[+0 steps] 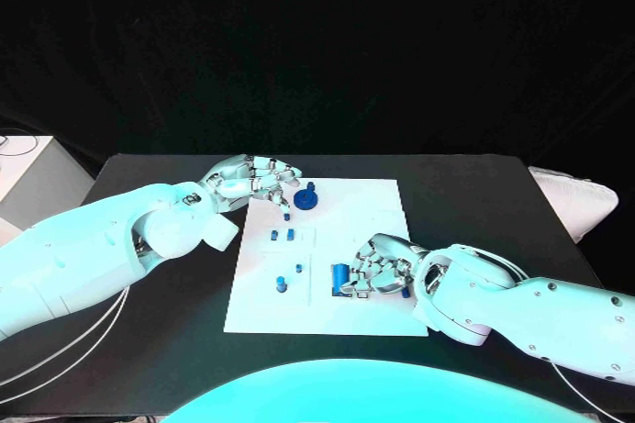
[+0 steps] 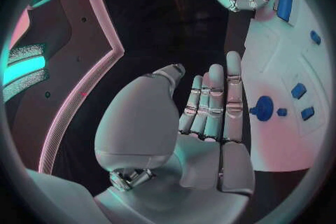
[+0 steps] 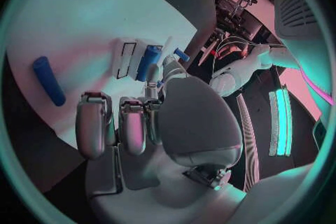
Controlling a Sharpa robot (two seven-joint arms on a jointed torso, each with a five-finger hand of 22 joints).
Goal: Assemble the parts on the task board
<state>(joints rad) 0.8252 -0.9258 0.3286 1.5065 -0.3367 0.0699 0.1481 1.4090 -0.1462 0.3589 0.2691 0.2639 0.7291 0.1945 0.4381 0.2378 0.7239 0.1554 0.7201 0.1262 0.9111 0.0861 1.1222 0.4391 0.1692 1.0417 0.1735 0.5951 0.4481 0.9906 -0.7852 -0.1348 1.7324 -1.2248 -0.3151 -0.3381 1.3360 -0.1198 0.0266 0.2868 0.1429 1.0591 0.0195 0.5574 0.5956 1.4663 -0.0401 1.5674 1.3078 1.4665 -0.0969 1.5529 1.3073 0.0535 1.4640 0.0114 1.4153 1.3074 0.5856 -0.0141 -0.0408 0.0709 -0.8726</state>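
The white task board [image 1: 360, 223] lies in the middle of the black table. My left hand [image 1: 255, 179] hovers at the board's far left corner, beside a round blue part [image 1: 307, 200]. In the left wrist view that hand [image 2: 210, 115] is flat and holds nothing, and the round part [image 2: 263, 107] sits to the right of its fingers. My right hand [image 1: 379, 267] is over the board's near right area with curled fingers, next to a blue cylinder [image 1: 343, 274] lying in a slot. In the right wrist view one fingertip of the hand [image 3: 136, 123] reaches that cylinder [image 3: 148, 61].
Small blue pegs [image 1: 282, 233] stand in the board's left half, and two more [image 1: 281, 282] are nearer me. A loose blue cylinder [image 3: 49, 79] lies on the board. A white box [image 1: 33, 180] stands off the table's left edge, a pale cushion [image 1: 575, 203] off its right.
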